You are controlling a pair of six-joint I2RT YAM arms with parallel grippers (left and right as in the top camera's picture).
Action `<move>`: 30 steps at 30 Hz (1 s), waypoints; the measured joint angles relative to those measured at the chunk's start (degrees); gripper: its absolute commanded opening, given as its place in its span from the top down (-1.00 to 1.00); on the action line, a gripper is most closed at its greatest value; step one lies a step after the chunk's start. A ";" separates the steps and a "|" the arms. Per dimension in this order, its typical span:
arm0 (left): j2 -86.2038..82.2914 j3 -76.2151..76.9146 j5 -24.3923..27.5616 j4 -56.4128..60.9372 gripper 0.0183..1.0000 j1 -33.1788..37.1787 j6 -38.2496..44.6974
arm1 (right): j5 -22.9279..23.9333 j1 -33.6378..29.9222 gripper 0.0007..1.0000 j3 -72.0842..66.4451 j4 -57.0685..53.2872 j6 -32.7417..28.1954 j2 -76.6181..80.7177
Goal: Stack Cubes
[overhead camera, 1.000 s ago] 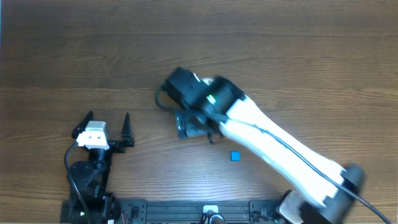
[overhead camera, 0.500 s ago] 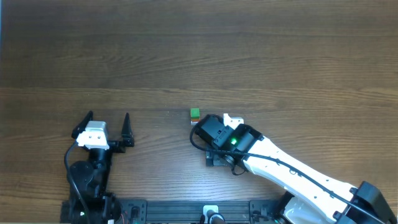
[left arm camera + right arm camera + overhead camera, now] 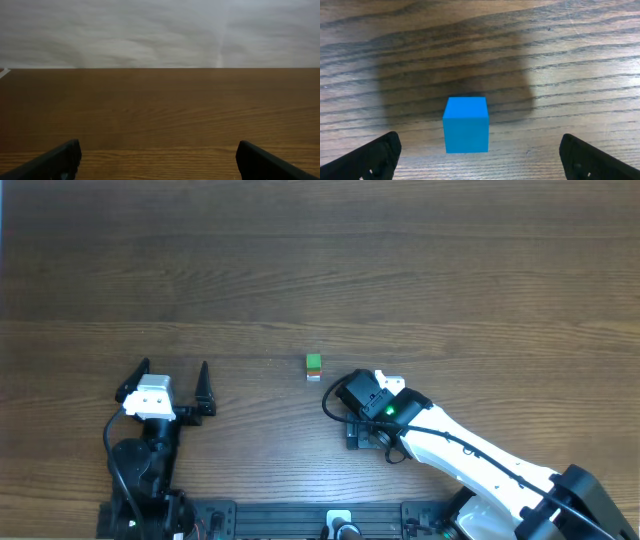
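Left gripper (image 3: 157,157): fingers (image 3: 57,161) cut off by the wrist view's edge, tips alone clear. Right gripper (image 3: 479,150): fingers (image 3: 372,160) likewise cropped; from above, covered by its own wrist housing (image 3: 365,402). Blue cube (image 3: 465,124): under that housing when seen from above. Green cube (image 3: 314,361): pale sliver (image 3: 314,375) beneath it, too small to identify. Right arm (image 3: 480,465): base cut off at the top view's corner.

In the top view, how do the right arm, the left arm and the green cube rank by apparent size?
1. The right arm, stretched over the table.
2. The left arm, folded near its base.
3. The green cube, by far the smallest.
The arms rise nearer the camera, which enlarges them.
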 measured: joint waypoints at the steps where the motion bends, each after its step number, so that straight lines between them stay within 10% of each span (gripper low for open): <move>1: 0.00 0.00 0.00 0.00 -1.00 0.00 0.00 | 0.00 0.00 -0.98 -0.07 0.31 -0.20 0.00; 30: 0.00 0.00 0.02 0.00 -1.00 0.00 0.00 | -1.73 -0.02 -0.55 -1.05 5.92 -1.27 5.09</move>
